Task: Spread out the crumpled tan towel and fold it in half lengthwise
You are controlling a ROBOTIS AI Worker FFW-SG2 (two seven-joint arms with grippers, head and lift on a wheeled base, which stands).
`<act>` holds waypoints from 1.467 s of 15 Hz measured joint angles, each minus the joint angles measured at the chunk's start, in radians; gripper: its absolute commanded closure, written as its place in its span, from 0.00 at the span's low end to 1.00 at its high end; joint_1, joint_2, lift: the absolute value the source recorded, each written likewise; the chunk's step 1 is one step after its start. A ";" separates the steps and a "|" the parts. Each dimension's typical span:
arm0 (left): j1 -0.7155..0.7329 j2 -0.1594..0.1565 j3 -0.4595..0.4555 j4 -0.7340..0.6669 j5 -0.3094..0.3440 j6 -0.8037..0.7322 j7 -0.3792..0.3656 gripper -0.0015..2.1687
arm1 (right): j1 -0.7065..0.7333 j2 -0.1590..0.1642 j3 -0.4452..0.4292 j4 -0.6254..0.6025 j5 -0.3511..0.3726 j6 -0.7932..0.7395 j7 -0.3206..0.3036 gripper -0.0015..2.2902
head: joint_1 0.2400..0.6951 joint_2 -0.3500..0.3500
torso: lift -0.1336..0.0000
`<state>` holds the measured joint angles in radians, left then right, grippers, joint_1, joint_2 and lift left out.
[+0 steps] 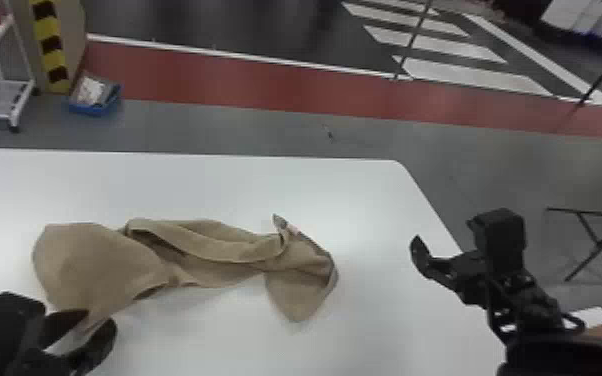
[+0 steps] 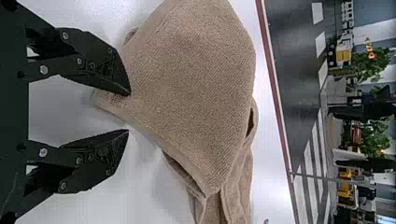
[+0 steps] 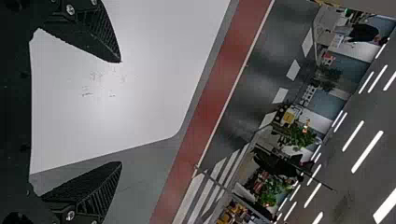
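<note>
The tan towel [image 1: 105,265] lies crumpled on the bench [image 1: 375,310]; the left hand [image 1: 101,320] gapes at 1 corner, the right hand [image 1: 422,256], also open, is well apart.

The crumpled towel [image 1: 102,262] lies on the table [image 1: 355,200], well apart from the right pincer [image 1: 421,256].

White counter [image 1: 190,185] with a rounded corner, white-framed rack [image 1: 24,87] at far left, yellow-and-black striped post [image 1: 50,45], blue box [image 1: 96,106] on the grey floor [image 1: 245,127] nearby, red floor strip [image 1: 215,72], white crosswalk stripes [image 1: 465,72] beyond.
</note>
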<state>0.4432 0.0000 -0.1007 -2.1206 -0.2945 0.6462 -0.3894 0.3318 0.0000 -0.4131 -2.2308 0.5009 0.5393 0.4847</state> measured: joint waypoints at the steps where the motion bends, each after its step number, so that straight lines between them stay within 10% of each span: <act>1: 0.001 0.000 0.000 -0.003 0.000 0.000 -0.003 0.51 | 0.001 0.000 0.001 0.000 -0.001 0.000 0.000 0.05 | 1.00 0.00 | 0.07; 11: 0.033 0.000 0.021 -0.092 0.007 0.021 -0.084 0.58 | -0.069 0.000 0.045 0.057 0.025 -0.007 0.093 0.05 | 1.00 0.03 | 0.07; 22: 0.065 0.000 0.041 -0.186 0.020 0.075 -0.135 0.58 | -0.386 0.000 0.376 0.384 0.184 0.159 0.291 0.05 | 1.00 0.34 | 0.07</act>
<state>0.5079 0.0000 -0.0602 -2.3061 -0.2746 0.7217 -0.5245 -0.0541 0.0000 -0.0372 -1.8468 0.6852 0.6985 0.7758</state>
